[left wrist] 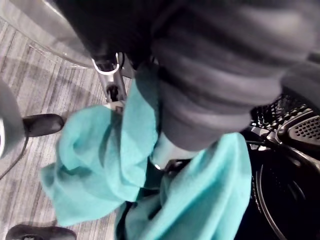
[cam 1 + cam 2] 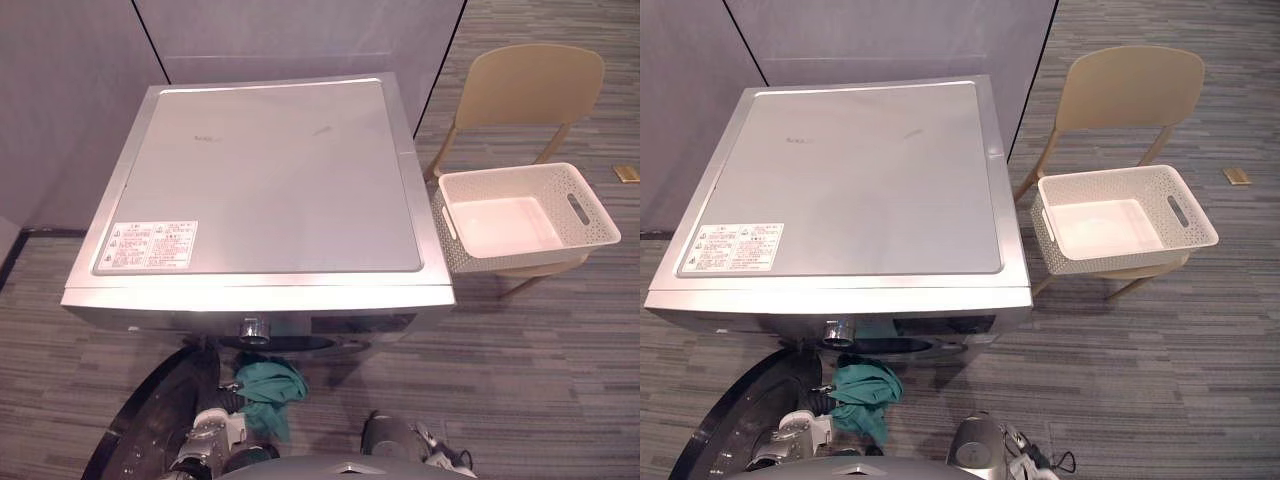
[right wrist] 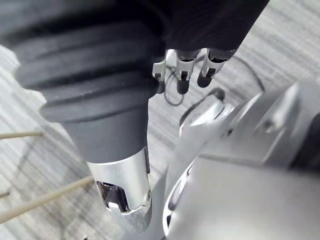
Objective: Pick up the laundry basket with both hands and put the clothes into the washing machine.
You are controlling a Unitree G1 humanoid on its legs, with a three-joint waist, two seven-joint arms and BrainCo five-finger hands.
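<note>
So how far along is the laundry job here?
Done: the white perforated plastic basket sits empty on the beige chair, beside the silver washing machine, whose round door is open. In hand: a teal cloth bunched at the left hand, in front of the dark drum opening but not yet inside. The right hand is empty and moving, fingers spread. Left: getting the cloth into the drum.
</note>
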